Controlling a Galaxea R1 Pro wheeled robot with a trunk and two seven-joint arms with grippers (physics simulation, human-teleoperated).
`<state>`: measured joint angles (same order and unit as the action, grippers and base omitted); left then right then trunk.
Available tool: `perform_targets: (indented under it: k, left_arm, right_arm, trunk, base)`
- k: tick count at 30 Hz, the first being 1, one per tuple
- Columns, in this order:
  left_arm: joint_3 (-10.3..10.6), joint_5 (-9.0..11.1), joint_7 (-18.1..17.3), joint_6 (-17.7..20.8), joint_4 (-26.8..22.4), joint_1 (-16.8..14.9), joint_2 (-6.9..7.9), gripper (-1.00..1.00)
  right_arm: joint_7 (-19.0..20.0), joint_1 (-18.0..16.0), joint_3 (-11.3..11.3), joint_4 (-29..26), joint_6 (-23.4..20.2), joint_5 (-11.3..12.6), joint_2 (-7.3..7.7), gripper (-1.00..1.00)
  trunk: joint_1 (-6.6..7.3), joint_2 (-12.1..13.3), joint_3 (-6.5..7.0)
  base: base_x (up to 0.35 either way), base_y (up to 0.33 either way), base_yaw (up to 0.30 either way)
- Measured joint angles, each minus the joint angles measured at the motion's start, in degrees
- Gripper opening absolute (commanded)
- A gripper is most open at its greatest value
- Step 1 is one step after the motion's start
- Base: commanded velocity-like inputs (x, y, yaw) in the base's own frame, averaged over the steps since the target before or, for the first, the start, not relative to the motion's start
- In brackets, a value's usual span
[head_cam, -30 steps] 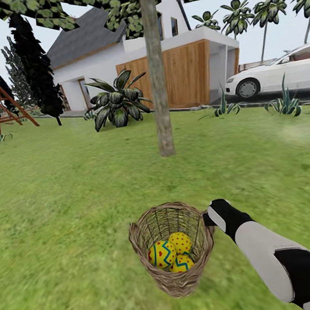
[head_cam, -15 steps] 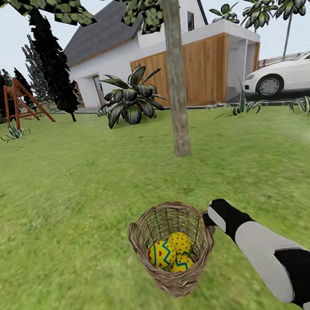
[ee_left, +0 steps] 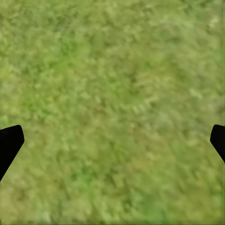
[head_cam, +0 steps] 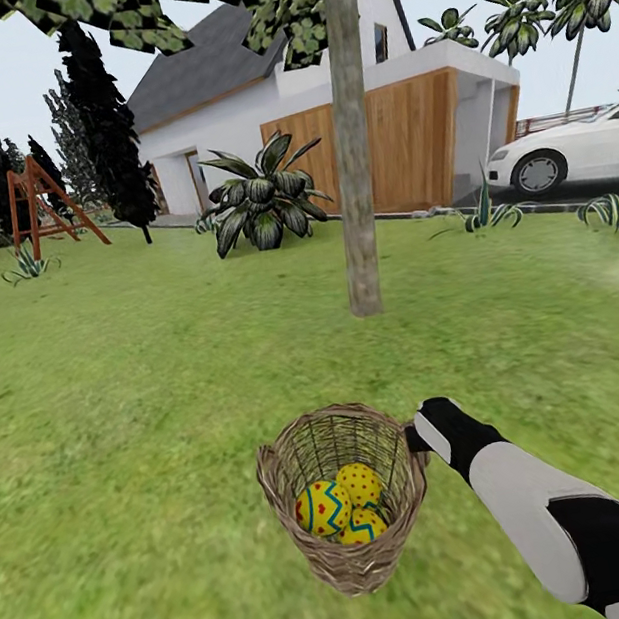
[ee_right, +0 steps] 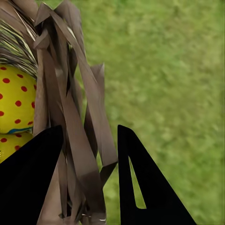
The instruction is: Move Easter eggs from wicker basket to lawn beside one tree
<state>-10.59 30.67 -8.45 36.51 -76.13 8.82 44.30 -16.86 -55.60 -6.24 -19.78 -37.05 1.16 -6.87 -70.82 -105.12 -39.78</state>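
The wicker basket (head_cam: 276,463) hangs slightly tilted over the lawn (head_cam: 110,385), low in the head view. My right gripper (head_cam: 411,437) is shut on its right rim. Three yellow Easter eggs lie inside: one with blue zigzags (head_cam: 322,507), one with red dots (head_cam: 361,483), one below them (head_cam: 362,528). In the right wrist view the right gripper (ee_right: 89,129) pinches the wicker wall (ee_right: 79,140), with a dotted egg (ee_right: 16,101) behind the weave. A tree (head_cam: 354,190) with a pale trunk stands ahead. My left gripper (ee_left: 115,140) is open over bare grass.
Behind the tree are a leafy dark plant (head_cam: 265,200), a white house with wooden doors (head_cam: 402,141) and a white car (head_cam: 576,151) at the right. A red swing frame (head_cam: 43,209) and dark conifers (head_cam: 111,131) stand at the far left.
Since one second ago the whole view has shifted: tree, house and swing sit further right in the picture. The basket and right gripper keep the same place in it.
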Motion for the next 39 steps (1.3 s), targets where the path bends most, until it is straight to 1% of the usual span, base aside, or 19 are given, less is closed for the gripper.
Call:
perform_targets:
  k: [20, 22, 25, 26, 28, 31, 39]
  left_arm:
    - [0.07, -0.18, -0.06, -0.64, 0.09, 0.05, -0.02, 1.0]
    - [0.03, -0.14, -0.09, -0.66, 0.09, 0.08, -0.35, 1.0]
    - [0.0, -0.01, -0.06, -0.67, 0.16, 0.09, -1.24, 1.0]
    - [0.0, 0.0, -0.04, -0.69, 0.33, 0.09, -1.41, 1.0]
    - [-0.01, -0.04, -0.05, -1.18, 2.22, 0.1, -1.58, 1.0]
    - [0.0, -0.09, -0.2, -2.9, 4.23, 0.09, -1.64, 1.0]
    - [0.0, -0.17, -0.61, -3.33, 4.64, 0.09, -1.61, 1.0]
  right_arm:
    - [0.0, 0.0, 0.02, 0.01, 0.0, -0.01, 0.0, -1.0]
    - [0.0, 0.0, 0.02, 0.0, -0.01, -0.03, 0.0, -1.0]
    - [0.0, 0.0, 0.02, 0.01, 0.02, -0.03, 0.0, -1.0]
    - [0.0, 0.0, 0.01, 0.0, 0.02, -0.02, 0.0, -1.0]
    - [0.0, 0.0, 0.03, 0.01, -0.01, -0.04, 0.0, -1.0]
    - [0.0, 0.0, 0.02, 0.0, 0.02, -0.03, 0.0, -1.0]
    - [0.0, 0.0, 0.03, 0.0, -0.02, -0.05, 0.0, -1.0]
  trunk:
    - [4.39, 8.02, 3.59]
    - [4.83, 8.83, 3.95]
    - [5.49, 10.03, 4.49]
    - [5.71, 10.43, 4.67]
    - [6.15, 11.23, 5.03]
    - [6.81, 12.44, 5.57]
    - [8.57, 15.65, 7.0]
  base:
    - [0.0, 0.0, 0.0]
    - [0.0, 0.0, 0.0]
    - [0.0, 0.0, 0.0]
    - [0.0, 0.0, 0.0]
    - [0.0, 0.0, 0.0]
    - [0.0, 0.0, 0.0]
    - [0.0, 0.0, 0.0]
